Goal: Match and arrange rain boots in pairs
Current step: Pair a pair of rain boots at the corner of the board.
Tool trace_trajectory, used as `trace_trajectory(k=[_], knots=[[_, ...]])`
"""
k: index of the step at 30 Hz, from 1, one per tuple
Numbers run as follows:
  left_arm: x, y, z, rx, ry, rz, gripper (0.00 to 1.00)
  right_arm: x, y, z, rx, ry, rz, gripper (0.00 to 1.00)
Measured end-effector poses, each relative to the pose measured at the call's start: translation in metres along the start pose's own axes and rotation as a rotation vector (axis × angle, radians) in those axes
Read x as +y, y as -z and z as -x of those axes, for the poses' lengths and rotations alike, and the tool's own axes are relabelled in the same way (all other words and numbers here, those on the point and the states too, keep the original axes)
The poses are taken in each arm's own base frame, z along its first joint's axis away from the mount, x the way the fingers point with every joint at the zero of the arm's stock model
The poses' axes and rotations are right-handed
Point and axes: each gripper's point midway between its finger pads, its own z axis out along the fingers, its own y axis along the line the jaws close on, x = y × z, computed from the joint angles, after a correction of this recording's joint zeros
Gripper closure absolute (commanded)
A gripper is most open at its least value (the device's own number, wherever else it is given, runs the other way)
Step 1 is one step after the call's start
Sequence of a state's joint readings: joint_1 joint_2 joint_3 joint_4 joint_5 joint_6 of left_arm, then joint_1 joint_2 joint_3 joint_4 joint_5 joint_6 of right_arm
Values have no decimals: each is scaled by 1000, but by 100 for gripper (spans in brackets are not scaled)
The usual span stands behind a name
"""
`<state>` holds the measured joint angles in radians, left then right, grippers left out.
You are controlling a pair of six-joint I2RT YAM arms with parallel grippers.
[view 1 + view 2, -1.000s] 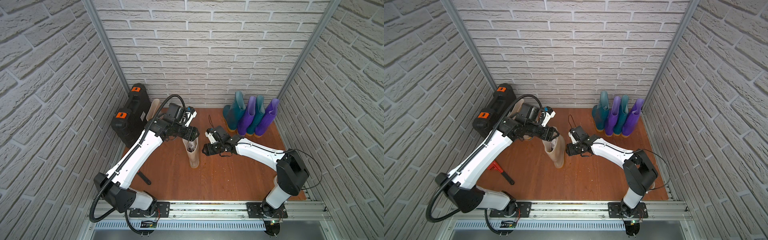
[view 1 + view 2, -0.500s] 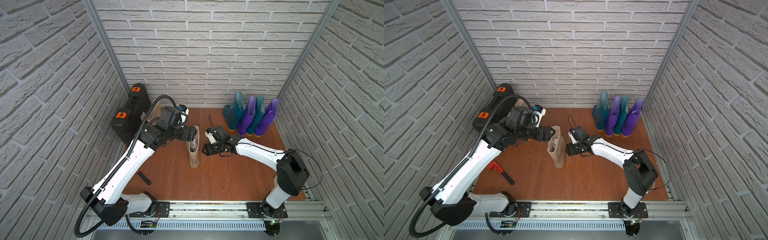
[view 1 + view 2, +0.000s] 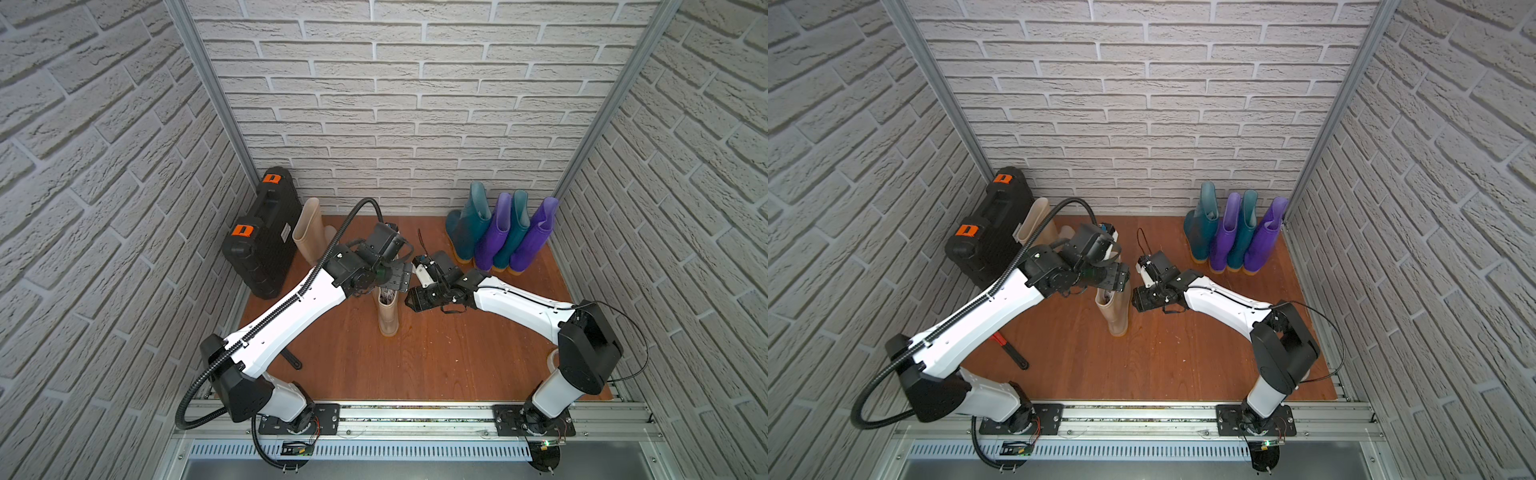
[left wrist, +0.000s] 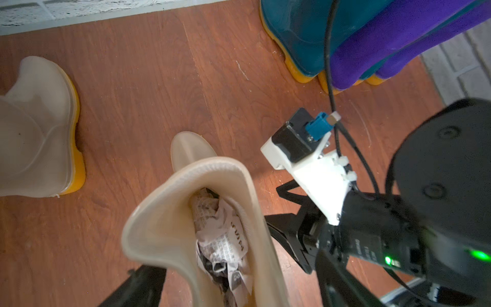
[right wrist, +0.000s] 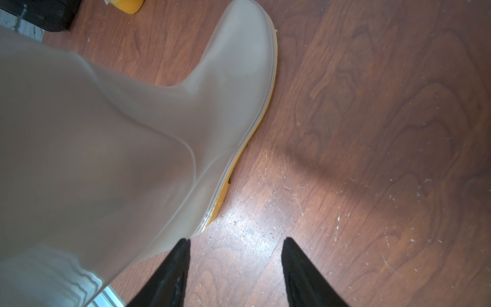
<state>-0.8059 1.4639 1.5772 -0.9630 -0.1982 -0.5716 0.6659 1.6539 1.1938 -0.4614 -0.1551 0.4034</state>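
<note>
Top views both show the glossy beige rain boot [image 3: 388,318] upright at the centre of the wooden floor [image 3: 436,365], stuffed with crumpled newspaper [image 4: 223,239], the left gripper [image 3: 390,286] angled down from 8 o'clock with fingers [image 4: 140,284] wide astride its rim, the right gripper [image 5: 236,252] at 3 o'clock with fingers [image 5: 172,273] parted, empty.

White arm links [image 3: 291,316] with black joints [image 3: 590,353], ribbed black cable conduit [image 3: 198,381], pointed black fingers [image 5: 170,276]
</note>
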Motion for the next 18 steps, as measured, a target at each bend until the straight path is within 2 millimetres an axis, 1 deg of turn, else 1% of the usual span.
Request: trace_trajectory(k=[3, 5, 8, 11, 12, 18], knots=[[3, -4, -1, 19, 2, 53, 40, -1, 1, -2, 2, 0, -3, 42], [7, -5, -2, 26, 5, 84, 58, -2, 3, -3, 2, 0, -9, 42], [12, -3, -4, 35, -2, 116, 81, -4, 8, -2, -6, 10, -21, 42], [15, -2, -4, 43, -10, 137, 97, -5, 15, -2, -16, 20, -34, 42], [15, -2, -4, 47, -20, 142, 100, -6, 16, -2, -17, 21, -39, 42], [21, -1, 5, 54, -50, 197, 100, -12, 22, 1, -22, 20, -61, 42]])
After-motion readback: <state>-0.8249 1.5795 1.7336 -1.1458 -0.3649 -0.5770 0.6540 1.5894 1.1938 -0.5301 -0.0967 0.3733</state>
